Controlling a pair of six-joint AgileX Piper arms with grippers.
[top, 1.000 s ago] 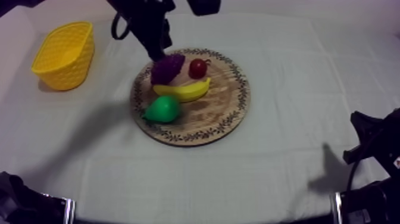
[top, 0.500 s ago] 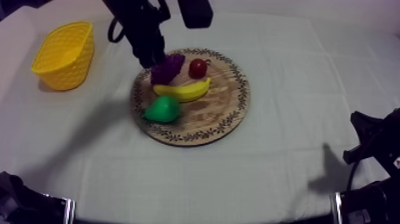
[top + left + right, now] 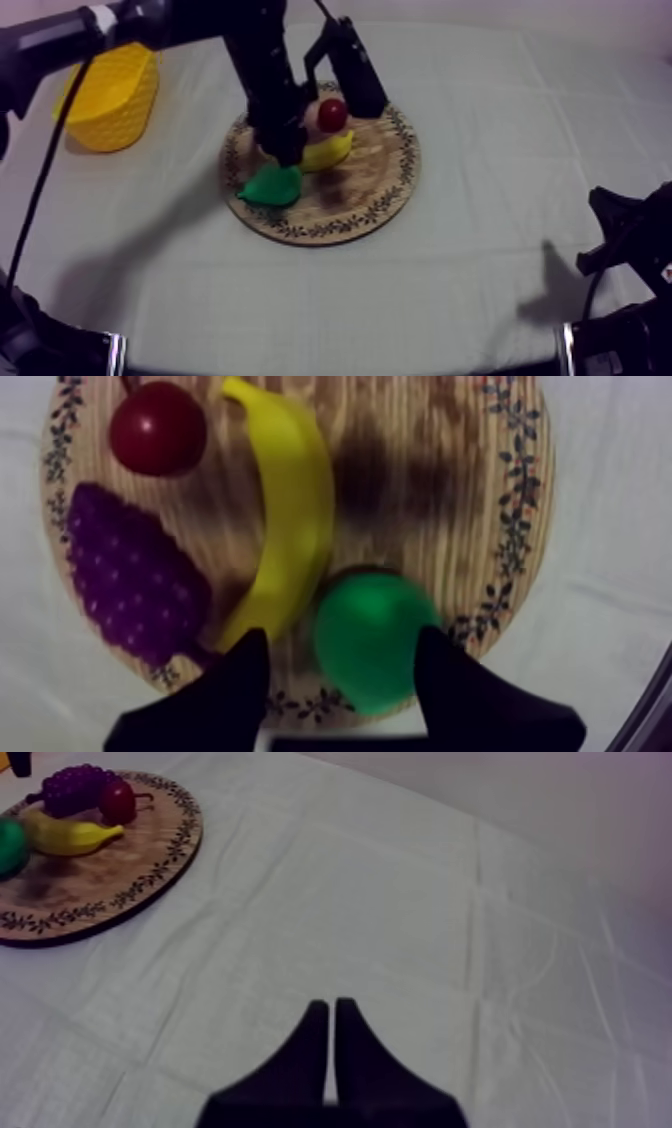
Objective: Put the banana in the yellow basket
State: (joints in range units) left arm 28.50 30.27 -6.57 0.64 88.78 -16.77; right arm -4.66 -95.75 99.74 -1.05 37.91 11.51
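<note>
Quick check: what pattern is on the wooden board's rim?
A ring of small dark leafy sprigs round the wooden board; clearest in the left wrist view.

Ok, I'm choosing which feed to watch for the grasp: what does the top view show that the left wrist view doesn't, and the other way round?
The top view adds the basket, standing on the cloth apart from the board. The left wrist view adds the grapes and a closer look at the left gripper, open, with the pear between its fingers. Both have the board, banana, pear and red fruit.
</note>
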